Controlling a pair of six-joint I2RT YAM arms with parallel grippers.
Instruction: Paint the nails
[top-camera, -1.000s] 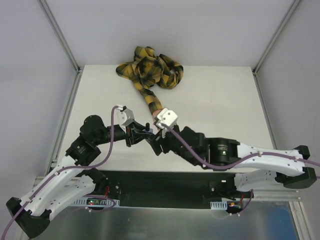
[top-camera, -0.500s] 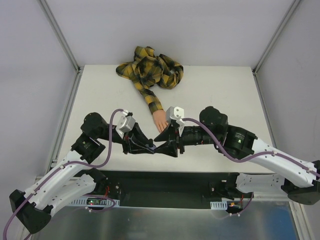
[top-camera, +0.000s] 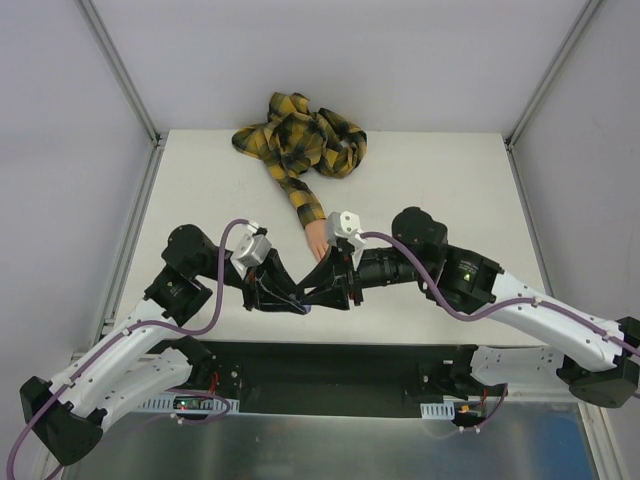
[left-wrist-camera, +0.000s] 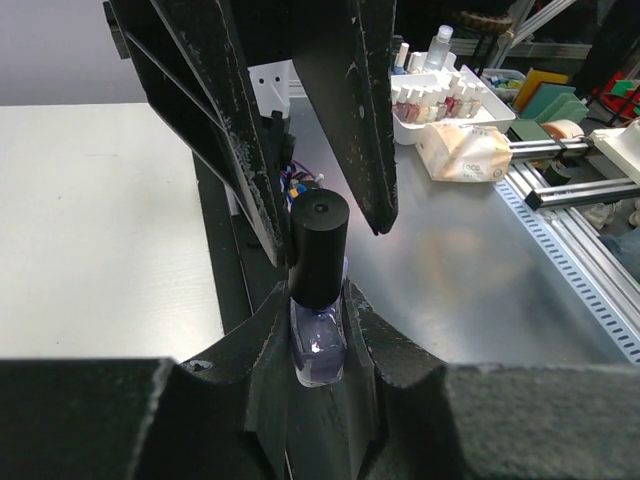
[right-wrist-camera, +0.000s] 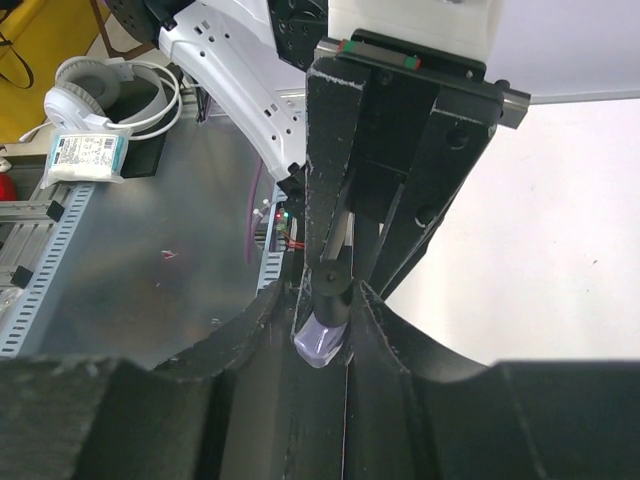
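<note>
**Both arms meet at the bottle – mannequin hand just above them in frame**

From the overhead camera I see the left gripper (top-camera: 296, 300) and the right gripper (top-camera: 316, 295) nose to nose at lower centre of the frame, over the near edge of the pale worktop (top-camera: 440, 180).

On my left wrist view, the small bottle of dark purple glass (left-wrist-camera: 318, 345) with a tall black cap (left-wrist-camera: 318, 250) stands upright. The left jaws are clamped on its glass body, one finger touching each side. The right arm's two black fingers (left-wrist-camera: 350, 110) come down from the top of that frame and flank the cap.

On my right wrist view the same bottle sits between the right jaws, held about a bottle's width apart – I cannot tell whether they press on it or only straddle it.

The peach mannequin hand (top-camera: 318, 243) lies flat on the worktop at centre frame, just above the two grippers and beside the right arm's white camera housing (top-camera: 345, 226). Its yellow-black plaid sleeve (top-camera: 303, 200) runs up to a crumpled heap at top centre. The nails are on that hand, too small for me to make out.
</note>
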